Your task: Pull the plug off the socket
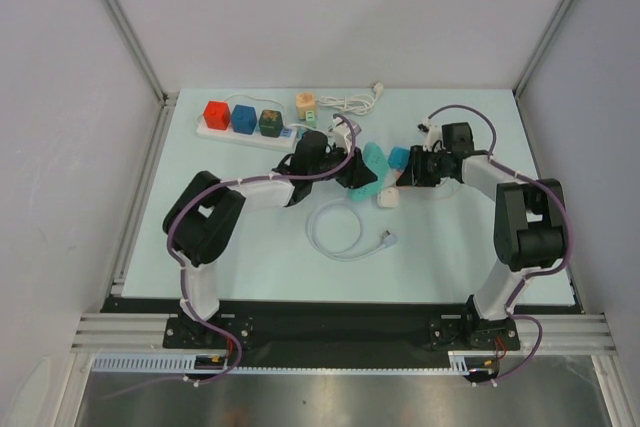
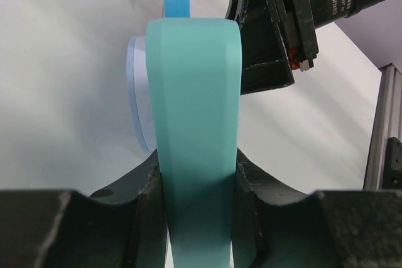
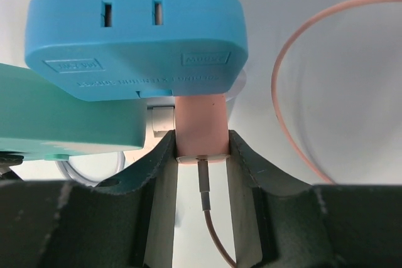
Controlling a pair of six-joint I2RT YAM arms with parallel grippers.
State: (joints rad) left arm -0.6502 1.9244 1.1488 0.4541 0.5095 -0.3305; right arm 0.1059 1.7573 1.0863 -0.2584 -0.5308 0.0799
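Teal socket (image 2: 195, 92) gripped by inward-reaching left claw (image 2: 198, 174), pink plug (image 3: 200, 123) by right claw (image 3: 201, 149).

You are looking down on a pale blue table (image 1: 270, 272) boxed in by plain grey-white panels: a left wall (image 1: 60, 147), a far wall (image 1: 330, 7) and a right wall (image 1: 600, 127), with slanting aluminium posts at the far-left corner (image 1: 122, 22) and the far-right corner (image 1: 560, 17). Along the near edge you have a black base strip (image 1: 340, 319), an aluminium rail (image 1: 120, 332) and then a brushed metal surface (image 1: 330, 402). The light is soft and even, so shadows on the tabletop are faint.
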